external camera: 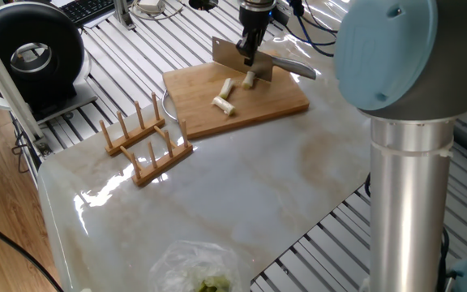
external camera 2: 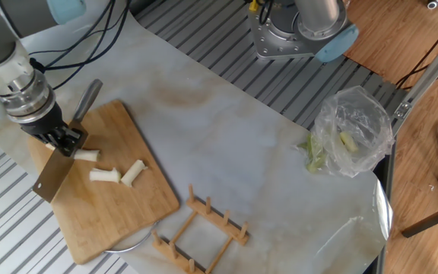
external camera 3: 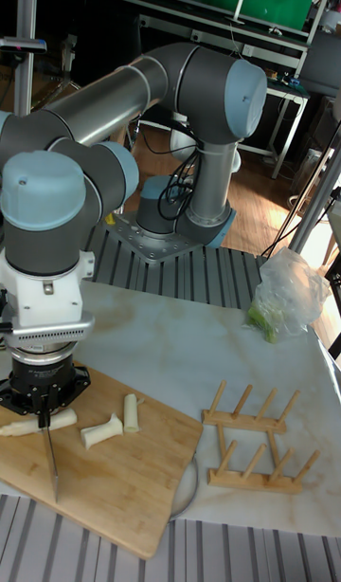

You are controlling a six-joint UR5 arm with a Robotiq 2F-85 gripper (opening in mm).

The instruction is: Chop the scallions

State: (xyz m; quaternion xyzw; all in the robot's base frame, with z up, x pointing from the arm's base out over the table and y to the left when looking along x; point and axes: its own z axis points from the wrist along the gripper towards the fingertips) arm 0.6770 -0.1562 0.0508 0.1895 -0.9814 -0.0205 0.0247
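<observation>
1. A bamboo cutting board (external camera 2: 105, 190) is lying at one corner of the marble table (external camera 2: 242, 144), with one of its corners reaching past the table's edge over the slatted metal frame.
2. A cleaver (external camera 2: 55, 171) is being gripped by the gripper (external camera 2: 61, 141), whose fingers are closed on the spine near the handle; the blade is being held upright, edge down, above the board's outer side.
3. The scallions (external camera 2: 112, 171) are lying on the board as short, stubby, pale cream pieces: two (external camera: 225, 96) are lying near each other toward the board's middle, and a third (external camera 3: 38, 423) is lying right beside the blade.
4. The third piece is being partly hidden by the blade in the tall view; whether steel is touching it cannot be told.
5. Bare board is being left open on the side toward the table's centre.
6. A wooden rack (external camera 2: 204, 224) is standing just beside the board's inner corner, near the table's edge.
7. A wide stretch of marble is lying between the rack and a clear plastic bag (external camera 2: 352, 129) at the opposite edge.
</observation>
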